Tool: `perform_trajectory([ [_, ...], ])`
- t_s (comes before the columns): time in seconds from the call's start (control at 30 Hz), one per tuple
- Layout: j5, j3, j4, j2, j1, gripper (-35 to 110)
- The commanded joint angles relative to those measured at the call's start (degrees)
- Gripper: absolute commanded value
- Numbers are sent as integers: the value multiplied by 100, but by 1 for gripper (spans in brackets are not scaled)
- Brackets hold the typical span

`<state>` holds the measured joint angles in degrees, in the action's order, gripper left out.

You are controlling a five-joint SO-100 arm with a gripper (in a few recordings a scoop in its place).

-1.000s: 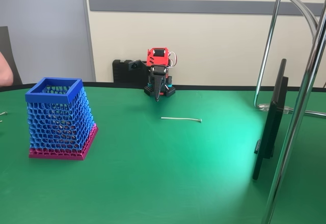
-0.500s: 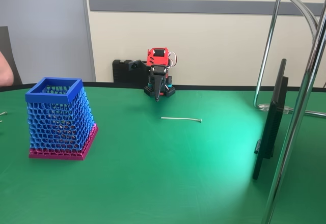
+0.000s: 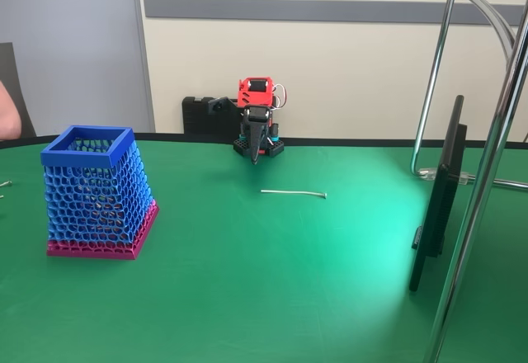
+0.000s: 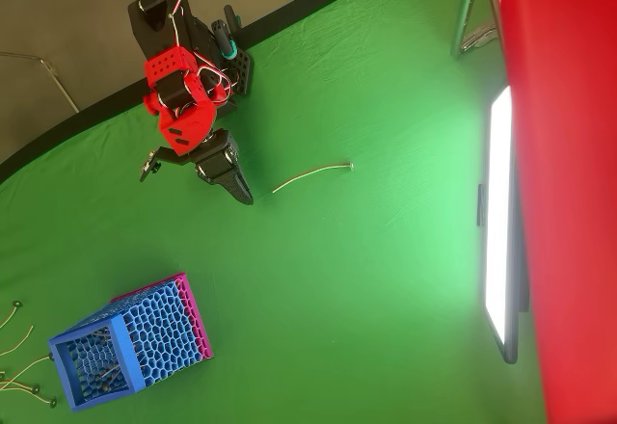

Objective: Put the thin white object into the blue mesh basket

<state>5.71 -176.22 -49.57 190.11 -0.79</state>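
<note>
The thin white object point(image 3: 294, 192) point(image 4: 310, 176) lies flat on the green table, slightly curved, with a tiny thicker end on its right. The blue mesh basket point(image 3: 97, 191) point(image 4: 123, 340) stands upright at the left in the fixed view, its pink base band on the cloth; some thin sticks show through its mesh. My gripper point(image 3: 255, 161) point(image 4: 245, 196) hangs at the back of the table with its black jaws together, pointing down, empty. It sits a short way behind and left of the white object, not touching it.
A flat screen on a stand point(image 3: 439, 196) point(image 4: 500, 222) and chrome poles point(image 3: 483, 206) occupy the right side. More thin sticks point(image 4: 17, 352) lie beside the basket at the table's left edge. A person's arm point(image 3: 8, 109) shows at the far left.
</note>
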Motion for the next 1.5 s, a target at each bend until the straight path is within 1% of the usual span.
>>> perform_trajectory([
  [0.0, -26, -44, -18, 44, 26, 1],
  [0.47, -88, 53, -62, -141, 44, 1],
  [0.87, -229, 1072, -176, -1099, 413, 1],
  [1.47, -949, 2566, -316, -3472, 905, 1],
])
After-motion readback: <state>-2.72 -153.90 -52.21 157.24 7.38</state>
